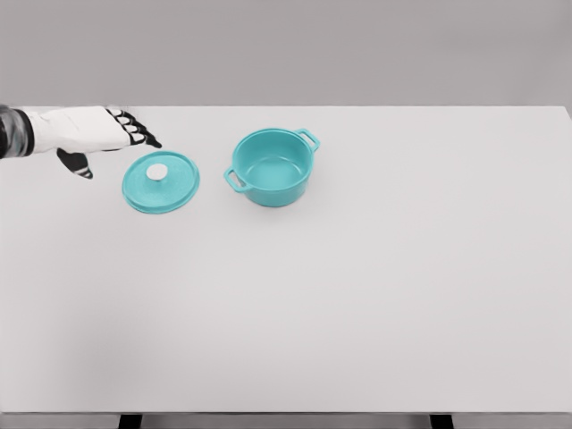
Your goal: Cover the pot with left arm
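The pot [273, 167], left of centre in the upper frame, is plain teal inside and out, handles too. The lid [161, 181], to its left, is the same teal with a white knob [157, 172]. At the upper left, the left hand [105, 134] is white with black fingers [138, 130]. The table [357, 295] is plain pale grey-white; the wall [357, 45] above is grey.

Pot [273, 167] on counter [375, 295], left of centre twd back. Lid [161, 181] flat on counter just left of pot, apart. Left hand [107, 134] behind-left of lid, not touching.
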{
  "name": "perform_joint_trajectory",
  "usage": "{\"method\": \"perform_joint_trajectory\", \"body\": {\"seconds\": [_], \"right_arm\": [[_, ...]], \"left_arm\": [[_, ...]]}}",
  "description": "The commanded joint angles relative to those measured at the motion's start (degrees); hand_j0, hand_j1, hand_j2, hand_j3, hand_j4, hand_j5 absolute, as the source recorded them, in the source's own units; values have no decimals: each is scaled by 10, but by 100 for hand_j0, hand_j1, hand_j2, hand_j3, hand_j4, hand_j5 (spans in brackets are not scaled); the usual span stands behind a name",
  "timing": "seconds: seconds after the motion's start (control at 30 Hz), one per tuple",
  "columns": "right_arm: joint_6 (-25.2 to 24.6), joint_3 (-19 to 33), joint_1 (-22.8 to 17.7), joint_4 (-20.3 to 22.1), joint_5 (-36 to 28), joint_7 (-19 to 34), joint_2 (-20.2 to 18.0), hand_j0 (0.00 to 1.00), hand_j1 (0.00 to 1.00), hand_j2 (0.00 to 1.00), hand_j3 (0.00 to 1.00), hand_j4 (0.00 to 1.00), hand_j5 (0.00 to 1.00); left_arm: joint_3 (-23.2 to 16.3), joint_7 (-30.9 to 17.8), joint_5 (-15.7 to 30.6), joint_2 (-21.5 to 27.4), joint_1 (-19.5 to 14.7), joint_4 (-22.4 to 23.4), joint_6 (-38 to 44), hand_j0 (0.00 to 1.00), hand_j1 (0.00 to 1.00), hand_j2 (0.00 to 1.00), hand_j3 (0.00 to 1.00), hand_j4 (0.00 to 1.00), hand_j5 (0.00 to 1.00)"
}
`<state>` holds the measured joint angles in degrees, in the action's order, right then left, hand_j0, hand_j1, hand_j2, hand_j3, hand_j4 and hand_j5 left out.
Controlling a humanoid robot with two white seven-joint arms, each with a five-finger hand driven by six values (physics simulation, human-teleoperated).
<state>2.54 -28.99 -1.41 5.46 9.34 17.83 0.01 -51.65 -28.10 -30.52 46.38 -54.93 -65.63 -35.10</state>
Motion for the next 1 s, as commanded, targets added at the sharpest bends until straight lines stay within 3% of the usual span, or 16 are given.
{"method": "perform_joint_trajectory", "body": {"seconds": [0.0,0.13,0.57,0.7,0.97], "right_arm": [[0,0,0,0,0,0,0,100,100,100,100,100,100],[0,0,0,0,0,1,0,100,100,100,100,100,100],[0,0,0,0,0,0,0,100,100,100,100,100,100],[0,0,0,0,0,0,0,100,100,100,100,100,100],[0,0,0,0,0,0,0,100,100,100,100,100,100]], "left_arm": [[-34,-2,90,-4,0,49,1,100,100,100,100,100,100],[-40,-1,115,-39,-16,114,1,100,100,100,100,100,100],[-53,-1,92,-75,-19,116,1,100,100,100,100,100,100],[-52,-1,75,-84,-20,116,1,88,88,88,88,88,88],[-55,-1,75,-90,-20,118,1,87,87,87,87,87,87]]}}
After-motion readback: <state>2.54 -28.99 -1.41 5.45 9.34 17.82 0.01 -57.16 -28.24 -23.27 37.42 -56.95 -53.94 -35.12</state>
